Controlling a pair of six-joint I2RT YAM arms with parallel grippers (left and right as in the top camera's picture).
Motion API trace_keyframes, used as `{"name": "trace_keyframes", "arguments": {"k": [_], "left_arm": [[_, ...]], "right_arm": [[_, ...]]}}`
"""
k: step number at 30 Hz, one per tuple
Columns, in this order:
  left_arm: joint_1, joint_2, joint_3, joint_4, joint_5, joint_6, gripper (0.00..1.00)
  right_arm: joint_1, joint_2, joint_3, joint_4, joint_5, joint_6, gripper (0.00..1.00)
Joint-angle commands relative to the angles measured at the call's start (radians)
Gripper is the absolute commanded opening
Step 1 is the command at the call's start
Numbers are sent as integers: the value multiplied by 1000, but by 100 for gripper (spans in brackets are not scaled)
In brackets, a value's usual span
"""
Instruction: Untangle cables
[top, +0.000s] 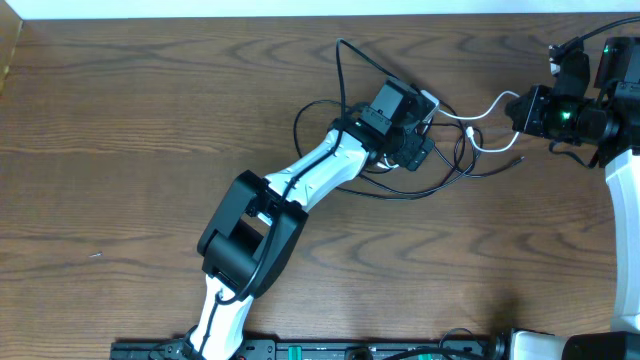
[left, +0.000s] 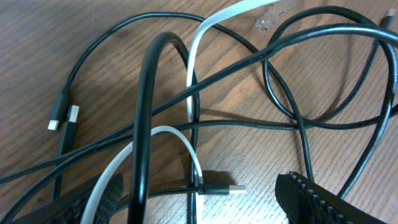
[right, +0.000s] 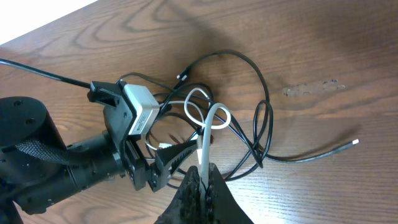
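Note:
A tangle of black cables (top: 340, 70) and one white cable (top: 487, 108) lies at the table's far middle. My left gripper (top: 412, 143) is low over the tangle and open. In the left wrist view its jaws (left: 199, 205) straddle a thick black cable (left: 149, 93), the white cable (left: 211, 25) and a black USB plug (left: 221, 188) without closing on them. My right gripper (top: 517, 108), to the right of the tangle, is shut on the white cable (right: 208, 124) and holds it slack; its jaws (right: 202, 183) pinch it.
A loose black cable end (top: 520, 157) lies right of the tangle and also shows in the right wrist view (right: 354, 142). Two more plugs (left: 62, 118) lie side by side on the wood. The table's far edge (top: 300, 17) is close behind the tangle.

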Motion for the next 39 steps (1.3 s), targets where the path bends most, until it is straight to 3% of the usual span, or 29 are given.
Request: {"name": "trace_keyframes", "arguments": {"k": [1,8,16,19,26,33,39], "left_arm": [[-5,38,10,12,-49,14,84],[-6,46,10,16,-50,14,83],[-6,46,10,12,-50,13,68],[-3,39,10,11,-50,5,43],[69,-144,10,-125,-57,-135,8],[165,-453,10,-357,-57,-140,8],[205,-629,10,-387,-56,-141,8]], "right_arm": [[8,0,3,-3,-6,-23,1],[8,0,3,-9,-6,-23,1],[8,0,3,-9,-2,-23,1],[8,0,3,-10,19,-23,1],[5,14,3,-12,78,-22,1],[6,114,3,9,89,-22,1],[5,233,3,49,113,-10,1]]}}
